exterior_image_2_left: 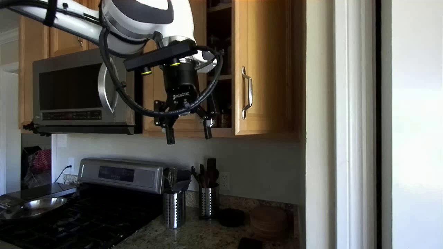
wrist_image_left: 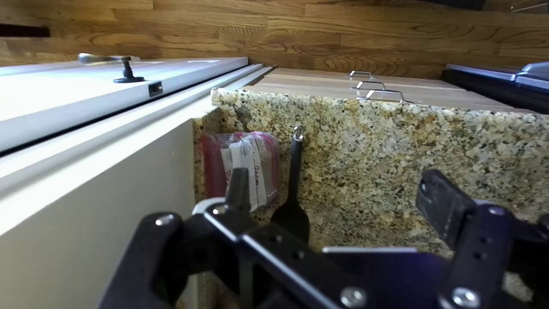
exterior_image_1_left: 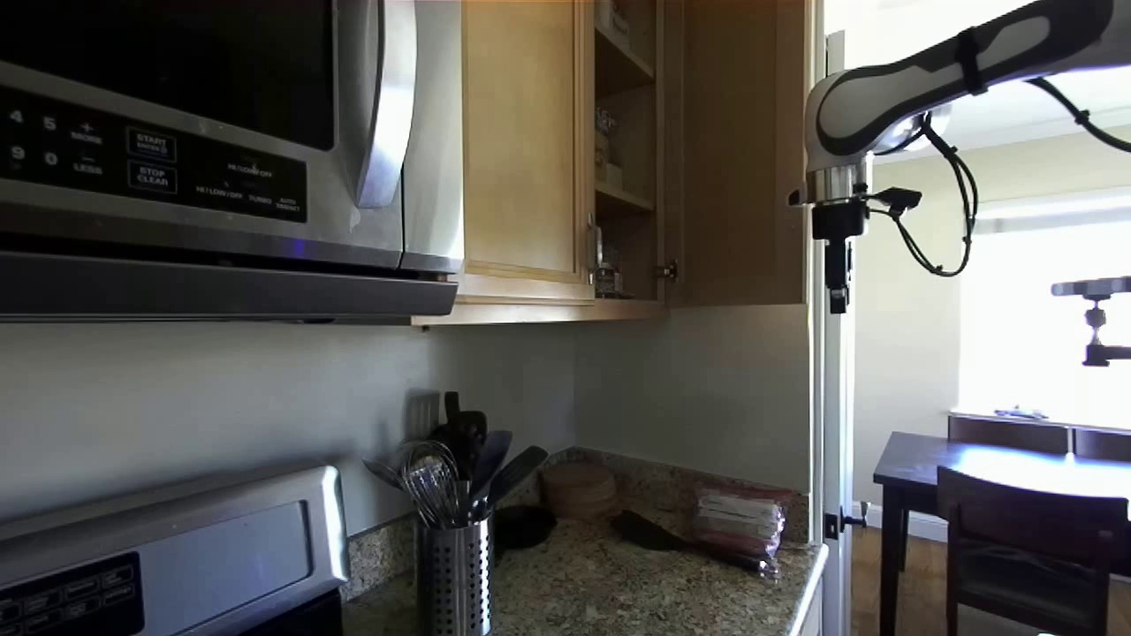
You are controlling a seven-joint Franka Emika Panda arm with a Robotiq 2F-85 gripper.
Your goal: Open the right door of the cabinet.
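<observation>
In an exterior view, boxy stainless-and-black microwave (exterior_image_2_left: 72,88), black two-fingered claw (exterior_image_2_left: 189,135) spread wide, holding nothing, light-maple wooden wall cabinet (exterior_image_2_left: 223,132) behind it, tall light-maple right door (exterior_image_2_left: 268,86) standing open, silver bar handle (exterior_image_2_left: 250,93) near its left edge

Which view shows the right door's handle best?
An exterior view: the handle shows whole, unobstructed. Where an exterior view catches the right door from its inner side, the handle is hidden. Wrist view: none of it.

The white arm (exterior_image_2_left: 148,26) is bent downward at its wrist (exterior_image_1_left: 838,183) — the gripper (exterior_image_2_left: 189,135) points down, its two fingers (exterior_image_2_left: 170,136) spread well apart.
</observation>
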